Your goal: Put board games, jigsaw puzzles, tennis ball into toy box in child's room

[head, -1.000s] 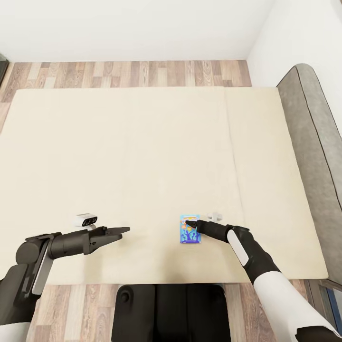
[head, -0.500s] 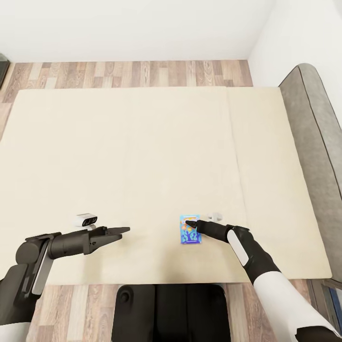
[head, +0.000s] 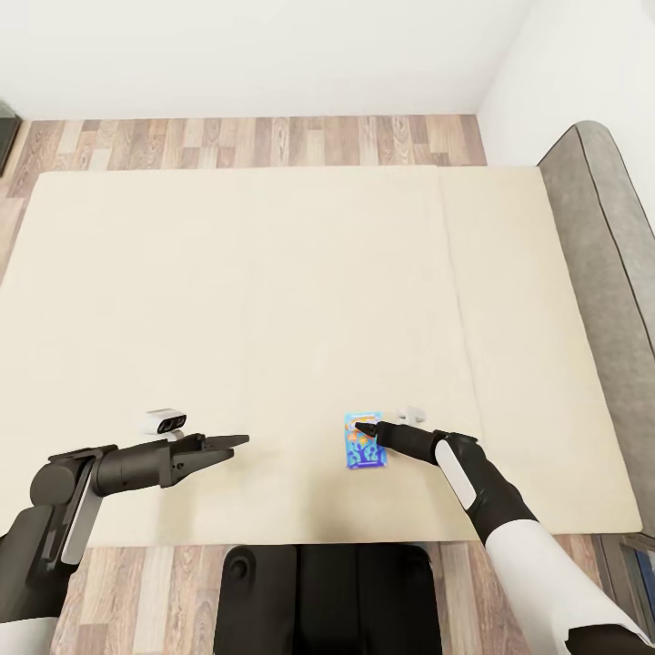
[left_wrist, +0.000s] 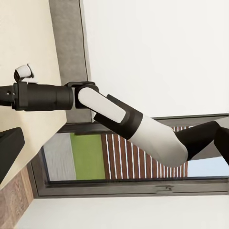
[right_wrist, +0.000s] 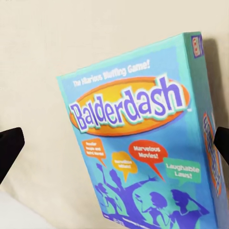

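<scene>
Right end effector hovers over the blue game box, fingers spread wide to either side of its lid, gripping nothing. Box, lettered Balderdash, lies flat on the bed near its front edge. Left end effector hangs over bare mattress, well apart from the box, fingers spread wide and empty. Grey headboard stands at the right.

The blue board game lying on the bed reads "Balderdash" in purple letters on an orange oval; above that word stands "The Hilarious Bluffing Game!", and below it speech bubbles say "Marvelous Movies!" and "Laughable Laws!"; two further bubbles are too small to read
</scene>
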Motion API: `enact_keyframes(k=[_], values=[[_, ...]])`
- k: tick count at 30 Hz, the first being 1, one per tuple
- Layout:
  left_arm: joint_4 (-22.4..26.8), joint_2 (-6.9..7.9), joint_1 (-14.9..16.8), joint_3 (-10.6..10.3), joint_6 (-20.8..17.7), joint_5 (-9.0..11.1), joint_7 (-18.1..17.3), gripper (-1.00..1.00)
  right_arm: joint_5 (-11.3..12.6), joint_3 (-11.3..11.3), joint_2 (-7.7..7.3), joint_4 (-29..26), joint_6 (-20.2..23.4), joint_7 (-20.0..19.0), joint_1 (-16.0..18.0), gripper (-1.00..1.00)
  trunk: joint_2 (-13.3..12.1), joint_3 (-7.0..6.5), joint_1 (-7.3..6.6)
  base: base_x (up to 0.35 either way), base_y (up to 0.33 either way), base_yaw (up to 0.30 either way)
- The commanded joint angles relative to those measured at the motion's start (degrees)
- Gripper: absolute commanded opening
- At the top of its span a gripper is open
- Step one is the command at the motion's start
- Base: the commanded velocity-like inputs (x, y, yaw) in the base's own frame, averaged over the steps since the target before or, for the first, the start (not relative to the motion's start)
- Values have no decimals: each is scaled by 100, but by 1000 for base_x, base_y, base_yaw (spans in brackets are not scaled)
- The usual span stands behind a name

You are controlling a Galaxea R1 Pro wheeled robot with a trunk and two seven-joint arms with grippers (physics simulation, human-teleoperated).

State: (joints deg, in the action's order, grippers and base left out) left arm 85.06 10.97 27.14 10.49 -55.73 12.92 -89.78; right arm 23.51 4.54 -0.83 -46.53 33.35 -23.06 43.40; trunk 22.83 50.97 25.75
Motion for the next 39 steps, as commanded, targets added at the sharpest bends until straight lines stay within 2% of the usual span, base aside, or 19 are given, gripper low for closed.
enact_keyframes(k=[1, 29, 39], values=[[1, 1, 1, 2, -61, -5, -22, 100, 22, 11, -5, -5, 30, 3, 2, 100, 9, 6, 3, 0, 14, 0], [1, 1, 1, 5, -61, -6, -22, 100, 31, 20, -78, -5, 59, -6, -23, 100, 9, 6, 3, 0, 15, 0], [1, 0, 1, 2, -61, -6, -22, 100, 31, 20, -54, -2, 95, -4, -25, 100, 9, 6, 3, 0, 0, 0]])
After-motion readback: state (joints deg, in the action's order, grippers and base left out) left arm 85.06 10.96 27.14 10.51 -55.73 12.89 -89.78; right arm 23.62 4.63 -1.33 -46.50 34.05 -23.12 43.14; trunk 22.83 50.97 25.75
